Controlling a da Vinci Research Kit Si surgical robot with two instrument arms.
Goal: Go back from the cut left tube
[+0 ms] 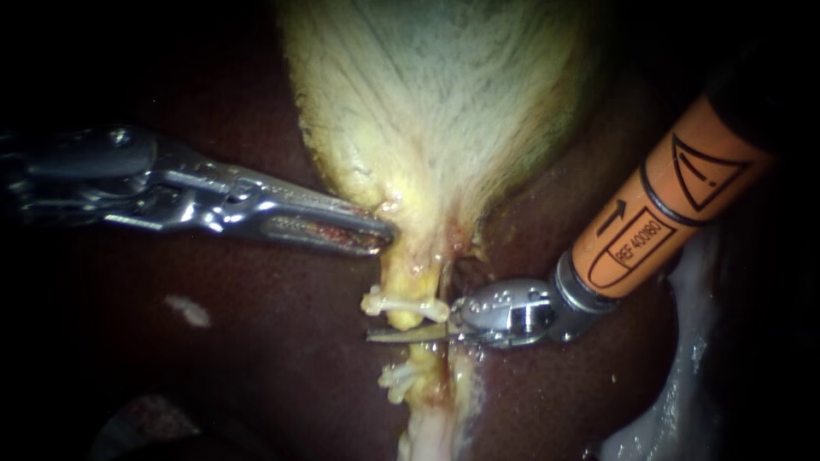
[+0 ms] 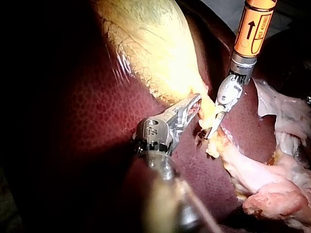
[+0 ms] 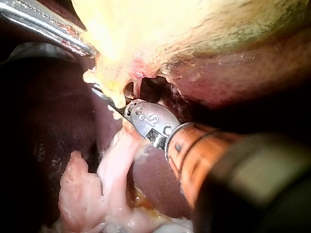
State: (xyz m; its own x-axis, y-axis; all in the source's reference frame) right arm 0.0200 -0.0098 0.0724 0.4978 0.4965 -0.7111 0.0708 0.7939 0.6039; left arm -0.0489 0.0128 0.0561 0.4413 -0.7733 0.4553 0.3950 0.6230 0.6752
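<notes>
The pale yellow gallbladder (image 1: 444, 102) narrows down to a thin tube (image 1: 408, 319). One white clip (image 1: 401, 304) crosses the tube, and a second white clip (image 1: 396, 380) sits lower down. Between the two clips lie the thin blades of my right instrument (image 1: 376, 336), pressed together across the tube's line; its orange shaft enters from the upper right. My left instrument (image 1: 384, 232) comes from the left, jaws shut on the gallbladder's lower edge. The left wrist view shows my left instrument (image 2: 197, 99) at the yellow tissue and my right instrument's blades (image 2: 210, 134) just beside it.
Dark red liver (image 1: 256, 341) surrounds the gallbladder on both sides. Whitish fatty tissue (image 1: 675, 393) lies at the lower right, and a pink-white tissue strand (image 3: 97, 194) trails off below the tube. A dark hollow (image 3: 146, 90) opens behind the right instrument's wrist.
</notes>
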